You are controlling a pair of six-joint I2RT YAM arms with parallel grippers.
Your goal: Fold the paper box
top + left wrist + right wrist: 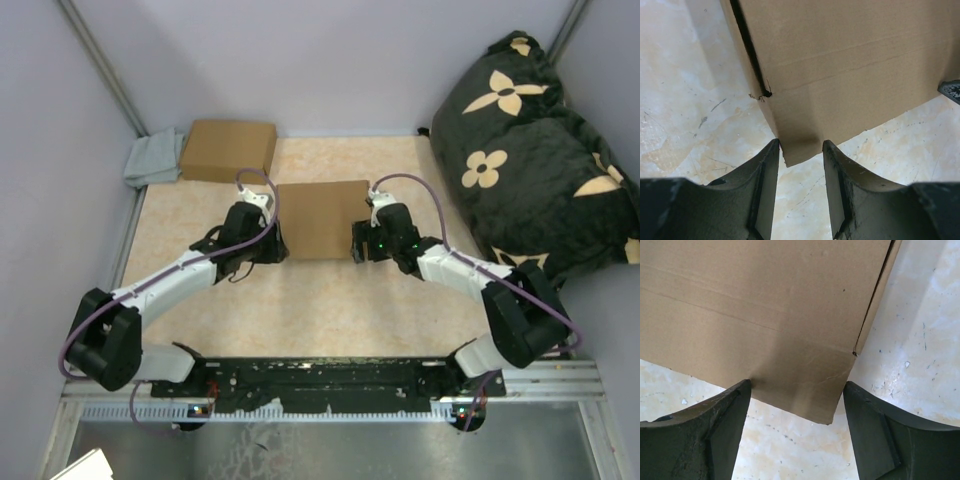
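The paper box is plain brown cardboard and lies in the middle of the table with creases and a slit at each near corner. My left gripper is at its near left corner and my right gripper at its near right corner. In the left wrist view the paper box fills the top, its corner flap reaching down to the tips of the open left gripper. In the right wrist view the paper box hangs its corner between the wide-open right gripper. Neither gripper clamps the cardboard.
A smooth brown carton stands at the back left beside a grey cloth. A black cushion with beige flowers fills the right side. Grey walls close the back and left; the metal arm rail runs along the near edge.
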